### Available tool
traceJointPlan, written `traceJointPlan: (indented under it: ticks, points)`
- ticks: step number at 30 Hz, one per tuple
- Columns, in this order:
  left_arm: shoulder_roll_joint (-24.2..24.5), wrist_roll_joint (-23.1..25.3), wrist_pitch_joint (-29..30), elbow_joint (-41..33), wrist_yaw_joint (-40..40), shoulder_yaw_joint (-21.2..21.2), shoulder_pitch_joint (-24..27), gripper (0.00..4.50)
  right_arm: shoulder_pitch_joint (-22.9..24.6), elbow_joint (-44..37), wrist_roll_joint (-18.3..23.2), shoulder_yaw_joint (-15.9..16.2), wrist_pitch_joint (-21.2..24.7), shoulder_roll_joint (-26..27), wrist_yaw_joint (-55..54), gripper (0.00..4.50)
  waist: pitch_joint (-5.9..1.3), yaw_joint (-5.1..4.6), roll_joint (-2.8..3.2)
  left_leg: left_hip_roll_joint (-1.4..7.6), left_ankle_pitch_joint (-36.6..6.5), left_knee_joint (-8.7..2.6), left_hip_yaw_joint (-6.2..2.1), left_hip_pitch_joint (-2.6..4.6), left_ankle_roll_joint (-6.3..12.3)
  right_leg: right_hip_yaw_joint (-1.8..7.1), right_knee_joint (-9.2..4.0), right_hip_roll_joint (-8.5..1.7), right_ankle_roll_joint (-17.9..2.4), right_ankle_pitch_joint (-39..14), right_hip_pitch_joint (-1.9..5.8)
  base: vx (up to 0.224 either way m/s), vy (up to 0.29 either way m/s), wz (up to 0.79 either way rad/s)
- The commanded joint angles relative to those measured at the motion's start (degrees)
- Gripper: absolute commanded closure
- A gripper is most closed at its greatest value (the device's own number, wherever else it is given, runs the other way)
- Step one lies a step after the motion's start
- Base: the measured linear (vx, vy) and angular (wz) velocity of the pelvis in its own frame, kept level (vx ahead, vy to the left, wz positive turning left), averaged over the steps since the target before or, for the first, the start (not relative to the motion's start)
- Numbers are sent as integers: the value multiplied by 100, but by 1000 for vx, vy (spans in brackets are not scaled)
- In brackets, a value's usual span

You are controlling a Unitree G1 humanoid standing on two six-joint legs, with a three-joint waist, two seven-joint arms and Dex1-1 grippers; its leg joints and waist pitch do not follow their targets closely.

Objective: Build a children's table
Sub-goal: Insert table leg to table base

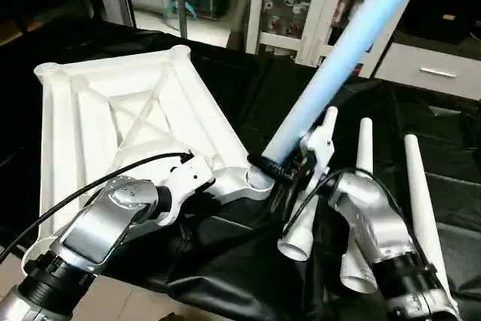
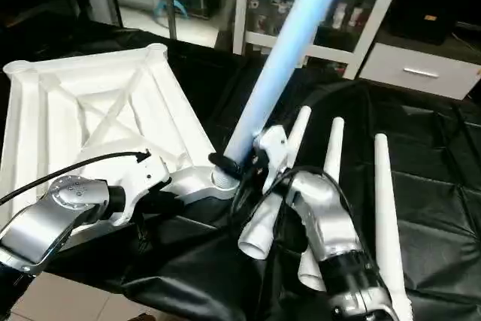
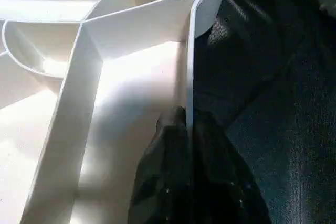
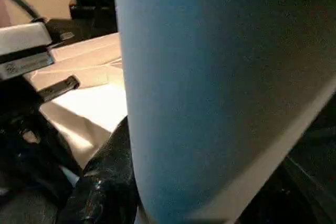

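- The table top [image 1: 128, 110] lies upside down on a black cloth [image 1: 421, 125], ribs facing up.
- The left gripper [image 3: 186, 129] is pinched on the top's side wall near the closest corner socket [image 1: 259, 178].
- The right gripper [image 1: 289, 167] is clamped around the lower end of one leg [image 1: 338, 58], which stands tilted in that socket.
- Three more legs [image 1: 421, 201] lie side by side on the cloth just beside the right arm.

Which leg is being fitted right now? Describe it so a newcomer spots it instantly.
Start at the white tabletop lying ribs-up on the black cloth. At its near corner socket, the right gripper grips one leg that rises steeply from there. The other three legs lie flat on the cloth.
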Motion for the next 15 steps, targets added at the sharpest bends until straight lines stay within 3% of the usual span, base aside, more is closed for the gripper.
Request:
traceJointPlan:
  ticks: [1,7,15]
  points:
    - [48,69,-12,167,57,37,39,450,193,59,-233,65,147,-185,-28,262,-334,7,75,179,-1146,-473,-60,-4,24,269,-473,-412,-886,-1711,293,0,0,0]
    - [66,80,-5,168,36,41,44,450,148,39,-349,248,283,-271,70,262,-337,11,78,179,-1109,-472,-59,-5,46,270,-465,-404,-909,-1612,292,0,0,0]
    - [60,87,44,140,10,36,54,450,-211,45,-588,880,938,-578,726,262,-338,9,79,183,-1150,-475,-66,-4,44,267,-465,-409,-910,-1659,299,0,0,0]
